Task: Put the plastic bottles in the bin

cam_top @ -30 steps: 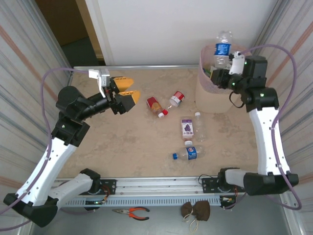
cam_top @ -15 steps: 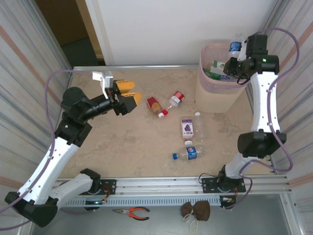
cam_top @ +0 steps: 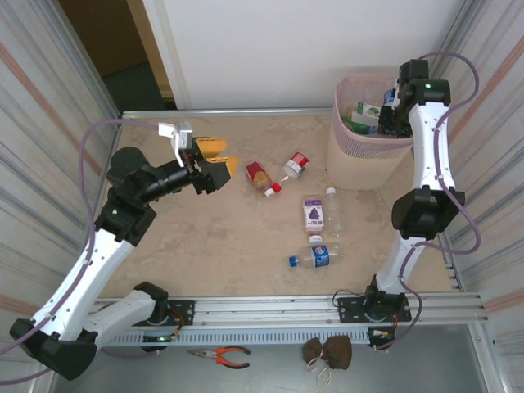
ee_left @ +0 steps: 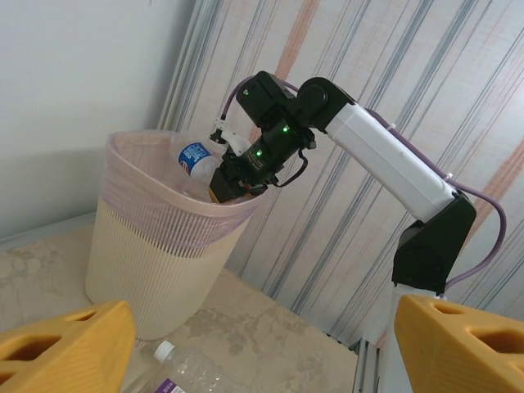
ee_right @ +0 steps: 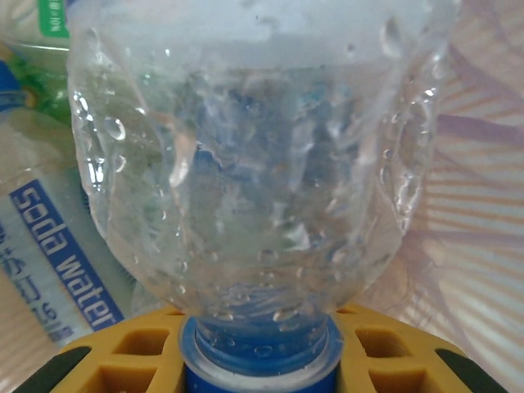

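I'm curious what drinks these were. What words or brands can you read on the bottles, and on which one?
"soda water": white letters on a blue band of a bottle label inside the bin.
Green label above it: cut off, unreadable.
Purple label, blue label and red labels on bottles lying on the table: too small to read.

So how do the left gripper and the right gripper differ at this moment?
The left gripper is open and empty; the right gripper is shut on a clear bottle, gripping it at its blue cap. The left gripper hangs over the table; the right gripper is at the rim of the bin, with the bottle over the opening. Both are yellow.
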You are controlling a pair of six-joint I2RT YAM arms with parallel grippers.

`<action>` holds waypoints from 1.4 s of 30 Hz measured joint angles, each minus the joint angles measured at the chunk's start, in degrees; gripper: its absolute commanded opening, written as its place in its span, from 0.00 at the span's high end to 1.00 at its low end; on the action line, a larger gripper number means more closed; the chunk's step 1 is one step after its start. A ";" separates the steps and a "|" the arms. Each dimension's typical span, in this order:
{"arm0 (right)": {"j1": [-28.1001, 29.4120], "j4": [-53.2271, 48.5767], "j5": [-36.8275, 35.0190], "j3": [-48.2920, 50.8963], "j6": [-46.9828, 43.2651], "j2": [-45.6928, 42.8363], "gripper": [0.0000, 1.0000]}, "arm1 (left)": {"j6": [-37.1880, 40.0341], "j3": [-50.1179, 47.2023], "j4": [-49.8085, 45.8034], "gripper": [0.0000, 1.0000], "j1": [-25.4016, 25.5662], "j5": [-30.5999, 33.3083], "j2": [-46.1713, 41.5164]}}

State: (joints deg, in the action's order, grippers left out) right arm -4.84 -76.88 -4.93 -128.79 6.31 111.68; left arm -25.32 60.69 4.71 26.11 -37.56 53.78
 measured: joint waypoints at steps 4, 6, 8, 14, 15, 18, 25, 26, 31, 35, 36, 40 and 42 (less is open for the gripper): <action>-0.35 -0.15 -0.83 0.00 -0.90 1.95 0.57 | -0.15 -0.46 0.04 0.17 0.00 0.00 0.00; -0.44 -0.57 -1.11 -0.02 -0.98 2.62 0.53 | -0.17 -0.50 0.00 0.17 0.00 0.00 0.04; -0.44 -0.70 -1.16 -0.02 -1.01 2.80 0.50 | -0.17 -0.50 0.04 0.17 0.00 0.02 0.04; -0.44 -1.42 -1.29 -0.24 -0.98 2.80 0.48 | -0.20 -0.52 0.31 0.17 0.00 0.22 0.28; -0.44 -1.44 -1.31 -0.31 -0.98 2.80 0.47 | -0.20 -0.52 0.39 0.17 0.00 0.20 0.48; -0.44 -1.42 -1.29 -0.39 -0.96 2.60 0.47 | -0.33 -0.52 0.66 0.18 0.00 0.24 1.49; -0.31 -1.44 -1.29 -1.07 -0.96 -0.22 0.47 | -0.42 -0.48 -0.55 0.20 0.00 1.57 3.54; -0.26 -1.44 -1.27 -1.20 -0.94 -0.90 0.47 | -0.42 -0.46 -0.83 0.22 0.00 1.73 3.96; 0.04 -1.53 -1.05 -1.51 -0.81 -4.55 0.47 | -0.63 0.48 -3.78 0.26 0.17 3.85 6.58; 0.33 -1.42 -0.31 -1.49 -0.74 -7.34 0.47 | -1.09 1.18 -6.73 0.27 0.55 7.17 8.81; 0.39 -1.14 0.31 -1.31 -0.57 -8.24 0.47 | -1.33 1.42 -7.74 0.27 0.61 8.00 9.44; 0.70 1.05 2.34 1.95 0.39 -13.49 0.47 | -1.90 3.54 -12.37 0.28 0.72 11.34 13.09; 0.72 2.29 3.45 3.89 0.94 -16.26 0.47 | -1.99 4.70 -14.78 0.29 1.01 13.29 15.15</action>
State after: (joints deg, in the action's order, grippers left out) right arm -4.12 -74.59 -1.48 -124.90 7.25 95.42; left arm -27.31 65.39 -10.07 27.11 -24.27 68.93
